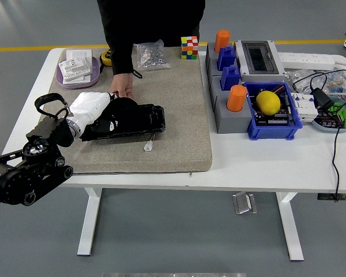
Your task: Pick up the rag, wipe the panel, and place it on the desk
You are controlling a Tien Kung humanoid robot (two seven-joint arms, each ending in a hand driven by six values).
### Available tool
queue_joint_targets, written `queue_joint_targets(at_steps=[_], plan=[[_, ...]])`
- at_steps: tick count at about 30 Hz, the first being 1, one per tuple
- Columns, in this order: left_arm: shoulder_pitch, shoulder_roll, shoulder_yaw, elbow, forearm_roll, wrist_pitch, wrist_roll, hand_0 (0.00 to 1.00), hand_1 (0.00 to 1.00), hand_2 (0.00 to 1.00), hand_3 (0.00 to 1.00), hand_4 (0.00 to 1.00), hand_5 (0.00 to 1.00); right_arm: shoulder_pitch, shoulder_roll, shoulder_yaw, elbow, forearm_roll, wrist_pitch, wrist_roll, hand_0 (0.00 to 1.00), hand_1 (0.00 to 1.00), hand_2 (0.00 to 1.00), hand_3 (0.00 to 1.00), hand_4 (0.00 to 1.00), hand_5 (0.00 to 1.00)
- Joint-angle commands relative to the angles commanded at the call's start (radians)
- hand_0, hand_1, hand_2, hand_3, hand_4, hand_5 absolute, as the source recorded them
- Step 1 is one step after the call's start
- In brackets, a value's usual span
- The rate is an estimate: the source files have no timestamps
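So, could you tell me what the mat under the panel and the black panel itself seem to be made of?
The mat looks like felt or coarse woven fabric: matte grey-beige, with a soft, slightly fuzzy edge. The panel appears to be rigid black plastic, with a faint sheen along its straight edges, though the left robot hand covers part of it.

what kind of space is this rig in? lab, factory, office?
Most likely a robotics lab or test workshop. A white table on a grey floor with a yellow line, holding an electrical box, a power strip and a blue parts bin. A person stands at the far side.
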Motion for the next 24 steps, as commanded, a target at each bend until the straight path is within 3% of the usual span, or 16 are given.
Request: queue_joint_targets(at_steps=[10,24], plan=[[0.014,0.049,-0.003,0.004,0.012,0.005,0.001,0.235,0.177,0.471,0.377,0.358,0.002,-0.002,0.001,0.018,0.000,-0.010,0.001,-0.003,0.725,0.602,0.678,0.585,0.998,0.428],[0.025,0.075,-0.021,0.009,0.032,0.012,0.006,0.233,0.175,0.469,0.374,0.356,0.002,-0.004,0.004,0.019,0.000,-0.005,0.002,-0.002,0.725,0.602,0.678,0.585,0.998,0.427]])
